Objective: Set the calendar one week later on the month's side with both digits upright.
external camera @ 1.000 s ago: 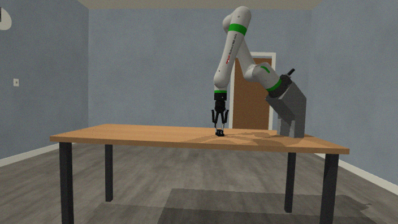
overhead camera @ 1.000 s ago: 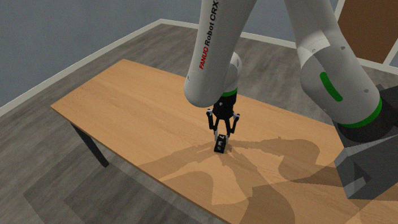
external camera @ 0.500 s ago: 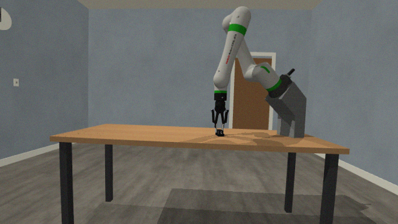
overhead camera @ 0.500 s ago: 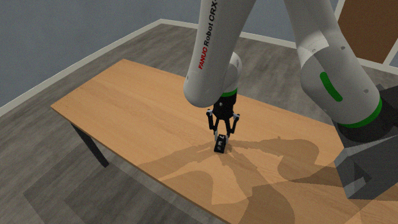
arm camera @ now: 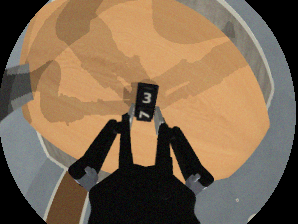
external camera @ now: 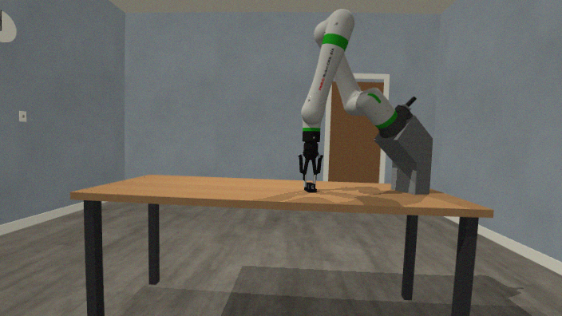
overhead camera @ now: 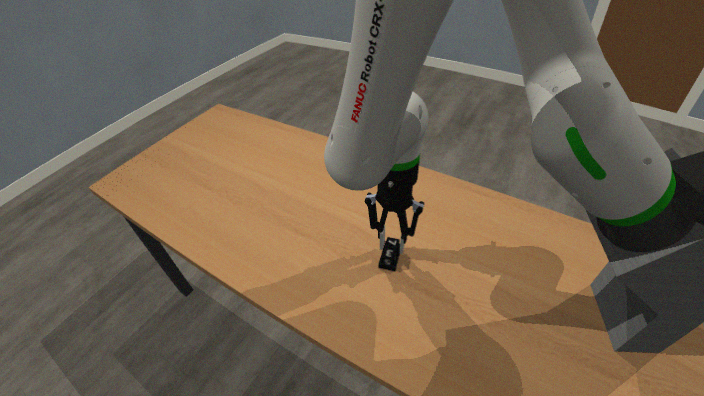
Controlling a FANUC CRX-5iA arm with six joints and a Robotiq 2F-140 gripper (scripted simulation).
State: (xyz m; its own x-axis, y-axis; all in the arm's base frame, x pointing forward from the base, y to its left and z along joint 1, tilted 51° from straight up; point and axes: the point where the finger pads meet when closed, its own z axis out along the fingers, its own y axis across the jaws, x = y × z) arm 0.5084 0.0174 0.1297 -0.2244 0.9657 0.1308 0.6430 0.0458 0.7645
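Observation:
The small black calendar tray (overhead camera: 396, 261) stands on the wooden table, near its middle. Two dark cubes sit in it side by side. In the wrist view the far cube (arm camera: 147, 96) shows a white 3 on top and the near cube (arm camera: 144, 115) shows a 7. The near cube also shows in the top view (overhead camera: 393, 243). My gripper (overhead camera: 393, 240) points straight down over the tray, and it also shows in the wrist view (arm camera: 143, 120). Its fingers stand partly open, one on each side of the near cube. I cannot tell whether they touch it. The side with the month's name is too small to read.
The robot's grey base (overhead camera: 655, 280) stands on the table at the right. The arm's shadows fall across the table around the tray. The table's front edge (overhead camera: 300, 325) runs well away from the tray.

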